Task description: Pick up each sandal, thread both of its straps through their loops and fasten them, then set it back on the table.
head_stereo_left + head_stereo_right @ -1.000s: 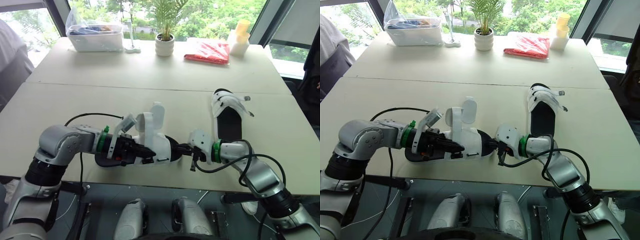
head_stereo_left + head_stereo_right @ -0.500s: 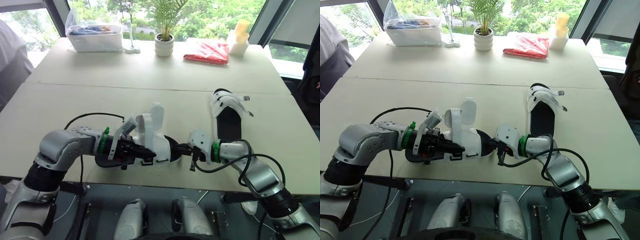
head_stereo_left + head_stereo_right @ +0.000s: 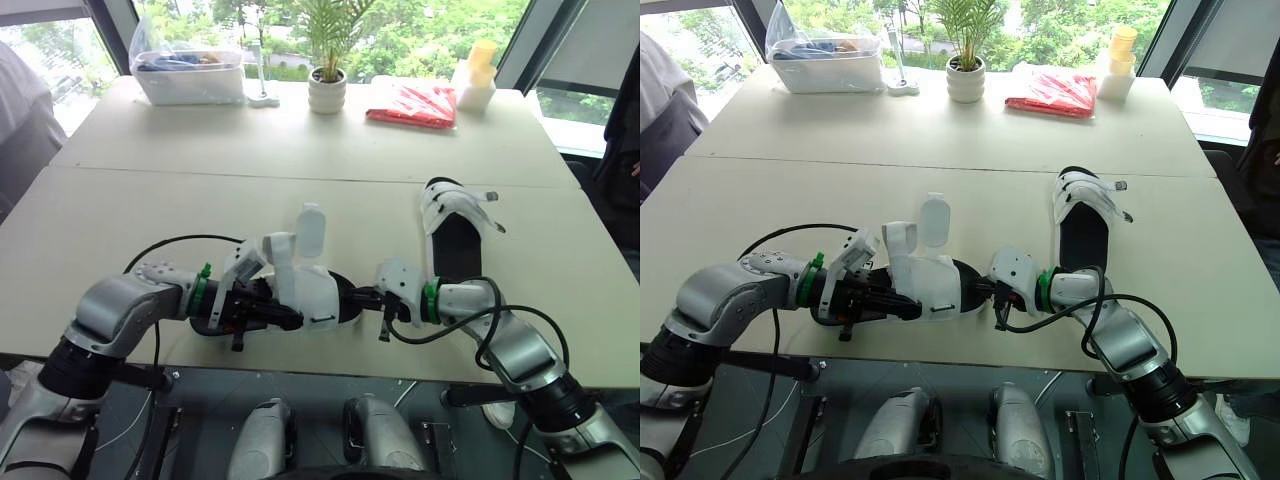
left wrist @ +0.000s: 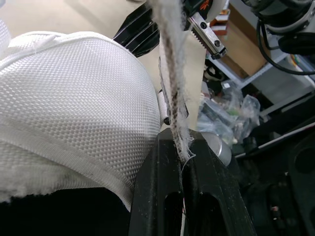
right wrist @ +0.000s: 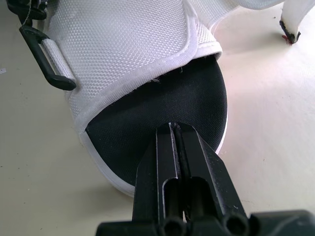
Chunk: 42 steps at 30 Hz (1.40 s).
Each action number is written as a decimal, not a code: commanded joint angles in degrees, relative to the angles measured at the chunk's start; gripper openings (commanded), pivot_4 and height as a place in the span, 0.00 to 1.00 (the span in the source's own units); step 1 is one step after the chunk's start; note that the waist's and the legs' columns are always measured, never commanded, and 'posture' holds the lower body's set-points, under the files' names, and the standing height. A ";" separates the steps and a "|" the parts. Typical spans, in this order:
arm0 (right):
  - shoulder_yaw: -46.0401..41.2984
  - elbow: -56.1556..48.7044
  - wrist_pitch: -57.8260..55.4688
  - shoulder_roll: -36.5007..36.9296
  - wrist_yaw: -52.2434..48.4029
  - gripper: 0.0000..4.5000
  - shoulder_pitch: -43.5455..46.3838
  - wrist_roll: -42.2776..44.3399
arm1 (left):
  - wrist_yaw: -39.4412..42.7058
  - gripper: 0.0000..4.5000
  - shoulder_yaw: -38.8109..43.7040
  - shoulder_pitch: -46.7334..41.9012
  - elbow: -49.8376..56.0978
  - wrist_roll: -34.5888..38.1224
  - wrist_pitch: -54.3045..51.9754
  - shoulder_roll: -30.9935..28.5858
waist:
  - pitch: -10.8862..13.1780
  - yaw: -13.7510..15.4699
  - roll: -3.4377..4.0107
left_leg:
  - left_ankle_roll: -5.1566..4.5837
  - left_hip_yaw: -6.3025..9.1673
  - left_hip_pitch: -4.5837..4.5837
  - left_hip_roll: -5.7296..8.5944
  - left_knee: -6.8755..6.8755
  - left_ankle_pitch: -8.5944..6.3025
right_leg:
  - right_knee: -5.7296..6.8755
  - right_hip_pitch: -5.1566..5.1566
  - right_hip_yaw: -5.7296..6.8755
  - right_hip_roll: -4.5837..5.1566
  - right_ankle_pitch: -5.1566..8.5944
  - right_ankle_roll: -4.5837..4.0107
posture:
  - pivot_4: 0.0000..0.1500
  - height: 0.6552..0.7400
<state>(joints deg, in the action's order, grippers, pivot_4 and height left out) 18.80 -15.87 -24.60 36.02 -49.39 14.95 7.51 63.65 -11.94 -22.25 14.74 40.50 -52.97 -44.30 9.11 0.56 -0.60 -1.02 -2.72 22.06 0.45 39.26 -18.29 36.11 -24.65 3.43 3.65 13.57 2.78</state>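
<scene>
From the head camera, the near sandal (image 3: 305, 290) sat close to the front edge of the table (image 3: 300, 150), lying crosswise between the two arms. Its white upper faced up and two strap ends stood loose above it. The left gripper (image 3: 285, 315) was at the sandal's side nearest the front edge, fingers drawn together at the lower edge of the white upper. The right gripper (image 3: 362, 297) met the sandal's toe end from the other side, its fingers closed narrow against the sole. The second sandal (image 3: 455, 235) lay flat on the table beyond the right arm, well apart from the first. At the far edge stood a potted plant (image 3: 327, 92), with a red packet (image 3: 412, 103) on one side and a clear tub (image 3: 190, 75) on the other.

In the left wrist view, the two black fingers (image 4: 157, 196) were pressed together on the frayed edge of a strap (image 4: 170, 73), which ran straight up out of the pinch. The mesh upper (image 4: 74, 98) bulged just beside them.

In the right wrist view, the fingers (image 5: 162, 152) were nearly closed, with only a thin slit between them, and they pressed on the footbed at the toe of the sandal, inside its rim. The black footbed (image 5: 162, 105) spread out ahead of them under the white mesh. A black loop (image 5: 47, 64) hung at the sandal's side with no strap through it.
</scene>
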 commanded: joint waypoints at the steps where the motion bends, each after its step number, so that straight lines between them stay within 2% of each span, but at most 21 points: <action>1: 1.70 2.87 -2.33 0.55 -0.02 0.00 -1.59 -2.00 | 1.43 0.08 -1.85 1.56 -0.32 -2.51 1.49 -1.09 | 0.00 0.01 0.00 | 0.00 0.00 0.00 0.00 0.00 0.00 | 0.00 0.00 0.00 0.00 0.00 0.00 | 1.00 0.81; 3: 1.72 2.82 -2.32 0.60 0.00 0.00 -1.68 -2.05 | 2.31 0.21 -1.92 1.85 -0.34 -2.69 1.88 -1.50 | -0.01 -0.01 0.02 | 0.00 0.00 -0.01 0.00 0.00 0.00 | 0.00 0.01 0.00 0.00 0.00 0.00 | 1.00 0.81; 10: 2.04 2.74 -2.17 0.82 -0.10 0.00 -2.14 -2.18 | 6.83 0.96 2.70 0.59 -0.17 2.16 -1.52 -4.89 | -0.02 -0.29 0.02 | -0.01 0.00 -0.01 -0.01 -0.01 0.00 | 0.01 -0.01 0.00 0.00 0.00 0.00 | 1.00 0.81; 11: 2.10 2.76 -2.05 0.87 -0.13 0.00 -2.22 -2.21 | 7.66 0.98 3.60 1.29 0.53 3.11 -1.86 -6.07 | -0.02 -0.36 0.02 | -0.01 0.00 -0.01 -0.01 -0.02 0.00 | 0.01 -0.01 0.00 0.00 0.00 0.00 | 1.00 0.81; 17: 2.78 3.23 -1.51 1.02 -0.50 0.00 -2.38 -2.52 | 9.17 0.98 8.11 5.87 2.86 5.38 -2.98 -11.90 | -0.01 -0.43 0.02 | -0.01 0.00 -0.02 -0.02 -0.05 -0.01 | -0.01 -0.01 0.00 0.00 0.00 -0.01 | 1.00 0.81; 23: 3.44 3.91 -1.05 0.90 -0.86 0.00 -2.35 -3.03 | 9.29 0.98 11.13 6.78 2.72 8.55 -6.32 -13.66 | -0.03 -0.15 -0.02 | -0.01 0.00 -0.03 -0.02 -0.04 -0.01 | -0.01 0.01 0.00 0.00 0.00 -0.02 | 1.00 0.81; 27: 3.72 4.47 -0.66 0.60 -1.13 0.00 -1.87 -3.13 | 8.15 0.98 10.70 11.28 8.41 9.19 -6.53 -14.43 | -0.03 -0.48 0.03 | -0.01 0.00 -0.02 -0.02 -0.05 -0.01 | -0.01 -0.01 0.00 0.00 0.01 -0.02 | 1.00 0.81; 32: 3.76 4.46 -0.70 0.57 -1.30 0.00 -1.59 -3.15 | 3.20 0.98 11.44 14.83 11.93 10.95 -7.77 -10.49 | -0.04 -0.29 -0.01 | 0.00 0.00 -0.06 -0.02 -0.06 -0.01 | -0.01 0.04 -0.01 0.00 0.01 -0.03 | 1.00 0.81; 42: 3.44 3.86 -1.15 0.92 -1.26 0.00 -2.08 -3.11 | -5.89 0.98 9.48 9.28 7.01 8.62 -8.37 -1.12 | -0.06 0.01 -0.02 | 0.00 -0.01 -0.23 -0.02 -0.06 -0.01 | 0.00 0.18 -0.02 0.00 0.01 -0.04 | 1.00 0.81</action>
<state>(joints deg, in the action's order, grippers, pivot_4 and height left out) 19.51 -14.87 -23.24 36.22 -50.19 14.87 6.83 59.06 -2.39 -11.66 21.72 48.88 -61.00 -46.07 9.05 0.57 -0.62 -1.02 -2.73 21.82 0.43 39.20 -18.30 36.10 -24.46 3.41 3.66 13.58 2.74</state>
